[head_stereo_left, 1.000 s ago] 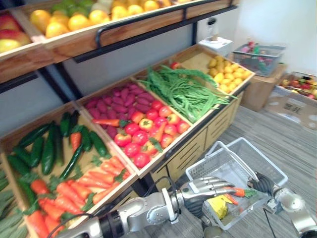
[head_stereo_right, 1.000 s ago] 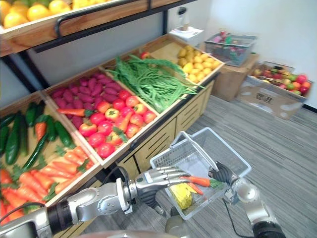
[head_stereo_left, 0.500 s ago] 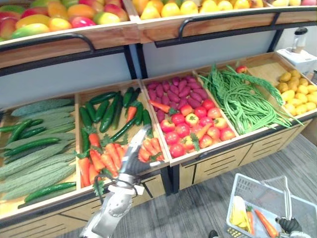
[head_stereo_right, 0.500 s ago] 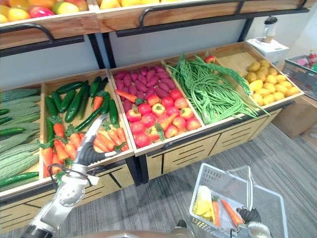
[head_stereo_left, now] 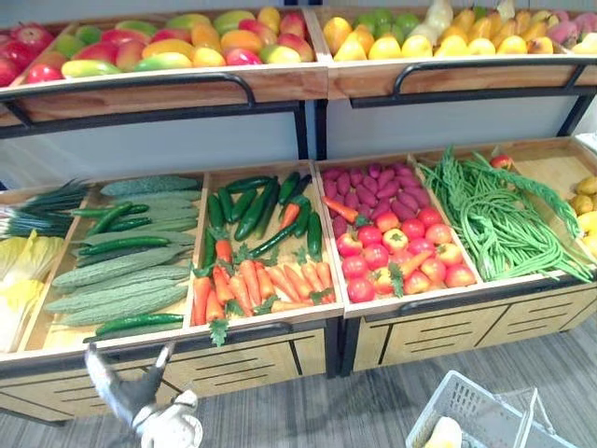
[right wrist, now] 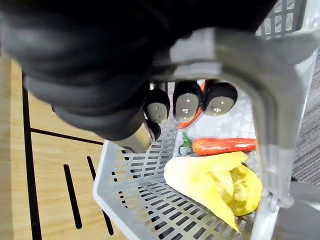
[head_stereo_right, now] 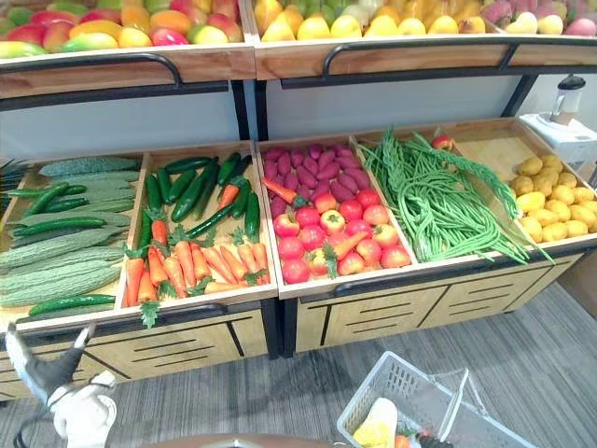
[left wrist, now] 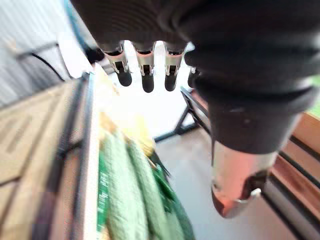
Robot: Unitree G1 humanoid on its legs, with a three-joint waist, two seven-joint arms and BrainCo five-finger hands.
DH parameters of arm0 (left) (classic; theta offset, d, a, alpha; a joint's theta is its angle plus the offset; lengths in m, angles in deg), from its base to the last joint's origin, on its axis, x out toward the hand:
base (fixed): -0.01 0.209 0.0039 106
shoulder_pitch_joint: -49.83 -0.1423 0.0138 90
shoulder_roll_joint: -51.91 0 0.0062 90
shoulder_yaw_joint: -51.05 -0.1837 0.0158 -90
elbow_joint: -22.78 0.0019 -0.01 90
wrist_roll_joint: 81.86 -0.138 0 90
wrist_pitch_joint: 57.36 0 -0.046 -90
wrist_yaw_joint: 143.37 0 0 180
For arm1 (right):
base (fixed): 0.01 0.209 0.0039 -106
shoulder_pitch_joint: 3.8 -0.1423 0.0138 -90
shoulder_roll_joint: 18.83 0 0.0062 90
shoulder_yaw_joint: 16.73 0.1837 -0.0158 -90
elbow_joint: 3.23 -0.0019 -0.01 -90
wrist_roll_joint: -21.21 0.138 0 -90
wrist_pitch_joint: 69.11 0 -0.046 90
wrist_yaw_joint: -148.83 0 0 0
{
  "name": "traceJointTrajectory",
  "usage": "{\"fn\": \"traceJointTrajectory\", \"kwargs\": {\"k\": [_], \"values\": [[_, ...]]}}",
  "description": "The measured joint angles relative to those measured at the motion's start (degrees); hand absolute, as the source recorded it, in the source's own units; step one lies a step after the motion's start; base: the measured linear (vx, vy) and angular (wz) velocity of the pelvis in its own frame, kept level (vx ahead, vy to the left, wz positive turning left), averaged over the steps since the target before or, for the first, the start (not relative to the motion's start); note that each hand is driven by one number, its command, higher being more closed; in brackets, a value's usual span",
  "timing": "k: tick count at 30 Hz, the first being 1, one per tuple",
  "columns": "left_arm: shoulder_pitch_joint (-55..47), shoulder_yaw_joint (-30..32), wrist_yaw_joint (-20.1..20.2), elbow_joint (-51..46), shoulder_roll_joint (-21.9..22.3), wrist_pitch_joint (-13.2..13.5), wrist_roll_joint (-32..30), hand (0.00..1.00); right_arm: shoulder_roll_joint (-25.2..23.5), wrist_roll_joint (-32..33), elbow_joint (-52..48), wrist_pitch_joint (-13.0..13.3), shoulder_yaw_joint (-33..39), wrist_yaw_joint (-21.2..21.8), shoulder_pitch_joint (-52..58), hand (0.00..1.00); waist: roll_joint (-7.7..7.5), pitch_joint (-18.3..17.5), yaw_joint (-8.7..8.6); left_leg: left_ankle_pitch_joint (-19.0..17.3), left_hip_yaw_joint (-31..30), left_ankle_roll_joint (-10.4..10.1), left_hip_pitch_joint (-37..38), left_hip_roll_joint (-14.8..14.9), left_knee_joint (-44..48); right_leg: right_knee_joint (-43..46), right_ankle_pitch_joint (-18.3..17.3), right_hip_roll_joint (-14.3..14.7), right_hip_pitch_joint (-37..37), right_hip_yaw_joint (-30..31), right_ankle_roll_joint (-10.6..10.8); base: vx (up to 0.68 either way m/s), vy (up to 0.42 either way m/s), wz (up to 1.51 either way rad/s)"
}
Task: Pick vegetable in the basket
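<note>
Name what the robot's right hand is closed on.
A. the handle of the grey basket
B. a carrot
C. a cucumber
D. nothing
A: in the right wrist view the right hand curls its fingers round the grey basket handle, while a carrot and a yellow leafy vegetable lie loose in the basket below.

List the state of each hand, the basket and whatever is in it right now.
left hand: open, fingers straight, holding nothing.
right hand: shut on the basket handle.
basket: upright, hanging from its handle, partly filled.
carrot: lying in the basket.
yellow vegetable: lying in the basket beside the carrot.
</note>
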Motion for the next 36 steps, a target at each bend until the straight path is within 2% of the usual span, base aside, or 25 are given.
{"fn": "traceJointTrajectory", "kwargs": {"k": [3,6,8,10,12,17,21,28,33,36], "values": [[-0.09,1.97,-0.02,7.85,1.99,-0.17,5.93,0.00,-0.94,0.02,-0.23,-0.03,-0.07,-0.15,0.19,1.00,-0.18,-0.17,0.04,-0.03,-0.17,-0.03,0.98,-0.06,-0.64,-0.51,-0.23,0.01,1.02,-0.16,0.34,0.00,0.001,0.01],[0.12,4.69,1.39,15.32,3.27,-2.07,10.55,0.00,-1.19,-0.01,-0.31,0.04,0.17,-0.51,0.14,1.00,-0.24,-0.18,0.01,-0.12,-0.47,-0.13,1.13,-0.07,-0.65,-0.97,-0.24,0.07,1.53,-0.30,0.35,0.01,0.003,0.04],[0.49,7.71,4.38,21.08,3.34,-3.80,15.49,0.00,-1.19,-0.19,-0.28,0.14,0.23,-0.40,0.03,1.00,-0.22,-0.18,0.05,-0.23,-0.31,-0.27,1.23,0.04,-0.65,-0.98,-0.23,0.24,1.59,-0.14,0.35,0.03,0.002,-0.03],[0.41,9.31,6.81,23.91,3.35,-4.90,17.37,0.00,-1.19,-0.62,-0.14,0.22,0.20,-0.37,-0.22,1.00,-0.18,-0.17,0.10,-0.34,0.06,-0.42,1.48,0.09,-0.64,-1.08,-0.21,0.37,1.64,0.20,0.33,0.04,0.002,-0.09],[0.52,9.66,9.12,25.95,3.26,-6.35,17.62,0.00,-1.19,-0.62,-0.02,0.24,0.08,-0.36,-0.50,1.00,-0.10,-0.15,0.08,-0.45,0.43,-0.63,1.64,0.10,-0.63,-1.22,-0.19,0.45,1.64,0.60,0.32,0.04,0.007,-0.11],[0.80,9.67,17.90,30.59,3.17,-9.00,17.65,0.00,-1.03,-1.43,2.24,1.14,-0.03,-0.37,-1.12,1.00,-0.02,-0.09,-0.01,-0.45,1.04,-0.54,1.96,0.06,-0.57,-1.30,0.02,0.55,1.63,1.40,0.04,0.04,0.010,-0.08],[0.94,9.21,26.52,34.21,3.01,-11.14,17.62,0.00,-0.63,-2.97,3.41,2.22,-1.33,-0.40,-1.22,1.00,0.41,0.11,-0.01,-0.85,1.96,-0.69,2.73,0.09,-0.57,-1.29,-0.04,0.67,1.64,2.31,0.09,0.01,0.007,-0.11],[0.89,2.96,40.51,36.89,1.82,-16.55,17.34,0.00,0.17,-4.60,4.39,4.12,-2.20,-0.03,-1.19,1.00,0.72,0.46,-0.04,-1.40,2.61,-1.02,3.03,0.08,-0.58,-1.26,-0.27,0.71,1.48,3.23,0.42,0.00,0.006,-0.04],[0.62,-0.83,43.82,36.91,1.73,-17.57,16.15,0.00,0.73,-4.04,4.39,4.46,-2.28,0.88,-1.92,1.00,1.17,1.02,-0.04,-2.35,4.35,-0.92,4.02,0.31,-0.27,-1.25,-0.58,1.10,1.36,4.91,0.83,0.02,0.014,-0.18],[0.73,-3.24,43.95,36.88,1.57,-17.57,14.54,0.00,0.77,-3.13,4.35,4.65,-1.99,0.64,-2.87,1.00,1.35,2.15,-0.04,-6.08,5.60,-0.70,3.08,0.63,4.81,1.56,-2.56,0.84,-0.29,7.99,1.41,0.03,0.038,-0.36]]}}
